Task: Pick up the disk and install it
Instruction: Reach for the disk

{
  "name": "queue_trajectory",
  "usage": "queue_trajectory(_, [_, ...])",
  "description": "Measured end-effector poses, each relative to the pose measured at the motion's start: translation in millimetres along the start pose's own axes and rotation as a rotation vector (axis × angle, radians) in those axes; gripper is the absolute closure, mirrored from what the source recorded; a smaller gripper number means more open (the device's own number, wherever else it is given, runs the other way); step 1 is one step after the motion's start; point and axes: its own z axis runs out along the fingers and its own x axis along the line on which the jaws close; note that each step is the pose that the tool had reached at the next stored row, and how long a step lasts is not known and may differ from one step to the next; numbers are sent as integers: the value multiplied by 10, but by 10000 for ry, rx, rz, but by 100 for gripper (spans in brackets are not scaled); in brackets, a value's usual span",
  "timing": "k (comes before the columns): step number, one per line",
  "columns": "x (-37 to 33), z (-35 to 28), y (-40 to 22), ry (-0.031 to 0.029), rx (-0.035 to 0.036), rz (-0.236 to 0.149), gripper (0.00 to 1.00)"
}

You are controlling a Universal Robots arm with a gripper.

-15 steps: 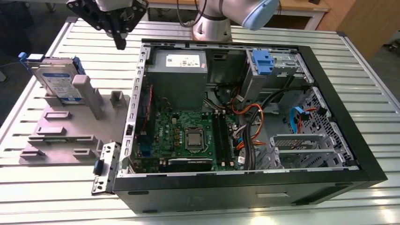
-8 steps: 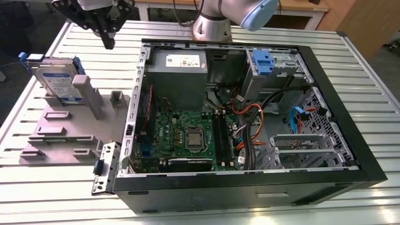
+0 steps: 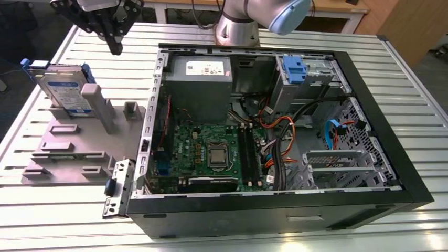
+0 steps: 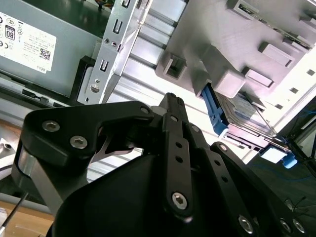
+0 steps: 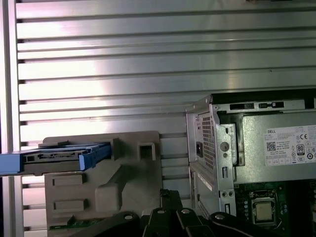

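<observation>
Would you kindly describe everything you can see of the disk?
The disk is a flat silver metal drive with a white-and-blue label, framed by a bright blue plastic carrier. It stands on edge, apparently leaning slightly, in a slot of the grey holder on the slatted table, at the exterior view's left of the open computer case. Only the holder touches it; the gripper hangs above, apart from it.
</observation>
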Motion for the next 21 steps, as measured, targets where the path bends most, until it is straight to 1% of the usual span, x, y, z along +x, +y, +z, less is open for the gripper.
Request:
queue_trajectory(8, [12,0,-1,0,0,1,89])
queue_trajectory(13, [53,0,-4,0,-1,0,89])
queue_trajectory(21, [144,1,-11,-1,0,0,89])
